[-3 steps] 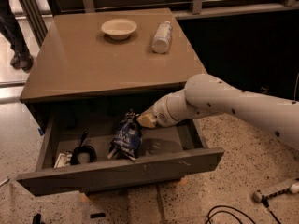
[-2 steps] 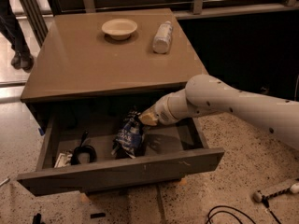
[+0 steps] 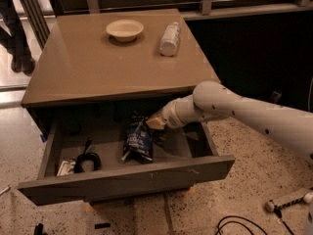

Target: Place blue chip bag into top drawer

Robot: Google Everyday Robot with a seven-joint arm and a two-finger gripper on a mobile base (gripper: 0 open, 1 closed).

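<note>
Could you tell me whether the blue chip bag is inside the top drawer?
Inside. The blue chip bag lies within the walls of the open top drawer, with the end effector by its upper end.

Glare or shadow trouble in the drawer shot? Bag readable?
Camera view: faint sheen on the cabinet top, no harsh glare; the back of the top drawer lies in deep shadow under the overhang; the blue chip bag is dim, its white patches showing; the gripper, at the bag's upper end, is well lit.

The chip bag [image 3: 138, 141] lies in the top drawer [image 3: 128, 180], with the claw [image 3: 152, 123] at its upper right corner.
</note>
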